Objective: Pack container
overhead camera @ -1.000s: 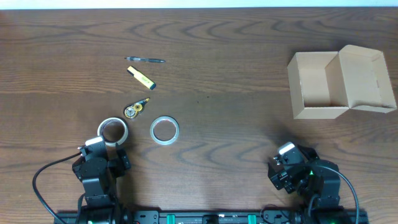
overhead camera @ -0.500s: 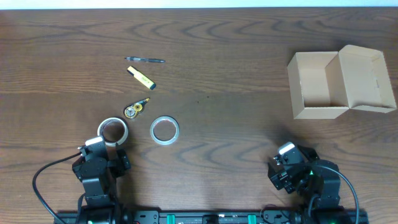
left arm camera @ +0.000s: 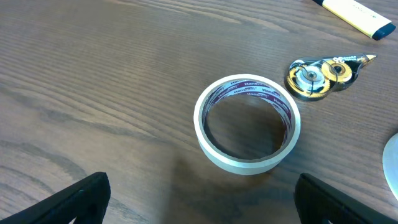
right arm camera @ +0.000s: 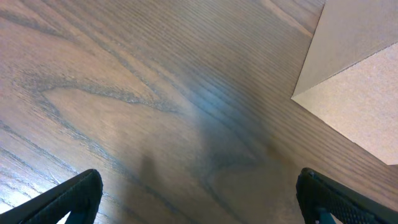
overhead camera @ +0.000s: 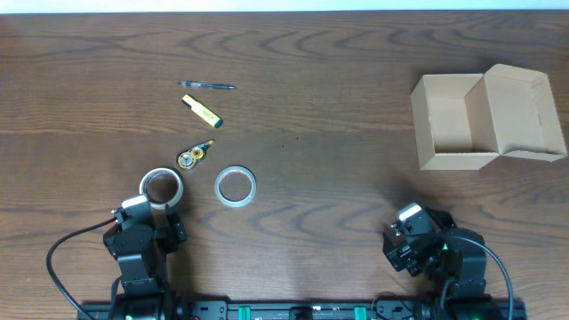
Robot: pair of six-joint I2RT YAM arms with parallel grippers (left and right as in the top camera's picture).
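The tan cardboard container [overhead camera: 453, 120] stands open at the right of the table, its flap lid [overhead camera: 523, 114] laid out to the right; its corner shows in the right wrist view [right arm camera: 357, 81]. A white tape roll [overhead camera: 162, 186] lies just ahead of my left gripper [overhead camera: 147, 213] and sits near the middle of the left wrist view [left arm camera: 247, 132]. A second, flatter tape roll [overhead camera: 236, 186] lies to its right. My left gripper [left arm camera: 199, 202] is open and empty. My right gripper [right arm camera: 199, 199] is open and empty over bare wood, near the front edge [overhead camera: 418, 236].
A correction-tape dispenser [overhead camera: 194, 155] lies behind the rolls, also in the left wrist view [left arm camera: 323, 71]. A yellow highlighter [overhead camera: 202, 110] and a pen [overhead camera: 207, 85] lie farther back on the left.
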